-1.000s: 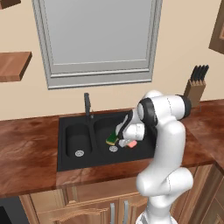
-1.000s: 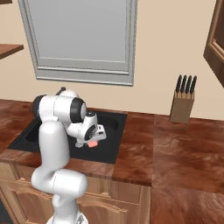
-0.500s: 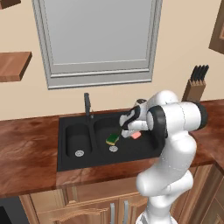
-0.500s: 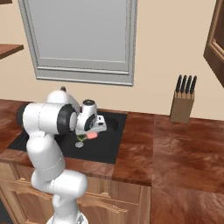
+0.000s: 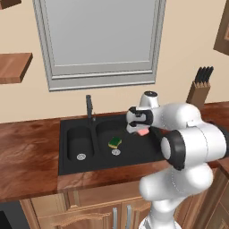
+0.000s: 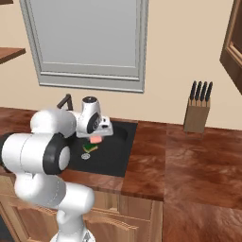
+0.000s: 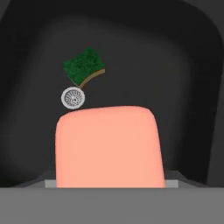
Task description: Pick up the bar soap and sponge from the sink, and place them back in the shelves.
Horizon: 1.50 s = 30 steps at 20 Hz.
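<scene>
The robot's fingers (image 5: 139,130) are gripping the small salmon-pink rounded bar of soap (image 5: 142,132), holding it up in the air above the large bowl of the black double-basin sink (image 5: 71,154). From the right side, the pink bar (image 6: 96,139) is hanging just under the white hand, clear of the basin floor. Looking along the hand, the soap (image 7: 109,146) is sitting right between the fingers and taking up the near part of that view, with the dark bowl well beyond it.

So the first pick is looking done: the soap is out of the basin and riding in the grip. It is not yet on any shelf. The flat brown wooden wall shelves (image 5: 13,67) are sitting high on the wall, far off to the left of the fingers and well above them, past the faucet and the small bowl.

The small yellow sponge with the dark green scrub top (image 5: 115,142) is lying on the floor of the large bowl, below the fingers and a little to their left, just beside the round silver drain (image 5: 116,152). In the hand view the sponge (image 7: 83,66) is lying beyond the soap, touching or almost touching the drain (image 7: 73,97).

By my reckoning, most of the job is still ahead: carrying this soap over to the shelves, setting it down, then coming back for the sponge and shelving that too.
</scene>
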Motion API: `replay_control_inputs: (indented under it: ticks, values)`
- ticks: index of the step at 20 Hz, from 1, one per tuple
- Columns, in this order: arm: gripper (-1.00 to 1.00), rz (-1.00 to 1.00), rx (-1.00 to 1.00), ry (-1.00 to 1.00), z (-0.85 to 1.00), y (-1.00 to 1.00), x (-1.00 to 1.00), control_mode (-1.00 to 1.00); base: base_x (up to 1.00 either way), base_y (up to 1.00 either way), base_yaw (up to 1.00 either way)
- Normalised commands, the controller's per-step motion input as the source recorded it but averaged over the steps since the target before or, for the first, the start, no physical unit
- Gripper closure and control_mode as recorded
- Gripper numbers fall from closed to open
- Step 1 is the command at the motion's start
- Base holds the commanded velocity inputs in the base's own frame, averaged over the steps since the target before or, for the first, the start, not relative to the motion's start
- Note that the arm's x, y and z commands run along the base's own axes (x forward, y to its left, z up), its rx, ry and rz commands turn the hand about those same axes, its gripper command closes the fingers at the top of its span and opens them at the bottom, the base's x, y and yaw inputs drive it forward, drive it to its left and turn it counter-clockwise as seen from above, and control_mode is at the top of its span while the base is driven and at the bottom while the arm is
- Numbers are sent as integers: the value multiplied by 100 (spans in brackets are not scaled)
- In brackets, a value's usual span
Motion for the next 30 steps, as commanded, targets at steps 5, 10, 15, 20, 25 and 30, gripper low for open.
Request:
replay_control_inputs:
  ticks: [5, 10, 15, 20, 25, 30]
  values:
    - [100, -21, 0, 0, 65, -1, -26, -100, 0, 0, 0]
    - [100, -17, 0, 0, 55, -22, -33, -100, 0, 0, 0]
    - [100, -8, 0, 0, 49, -41, -37, -100, 0, 0, 0]
    - [100, -7, 0, 0, 58, -38, -39, -100, 0, 0, 0]
    - [100, -7, 0, 0, 62, -28, -32, -100, 0, 0, 0]
    - [100, -7, 0, 0, 57, -6, -33, -100, 0, 0, 0]
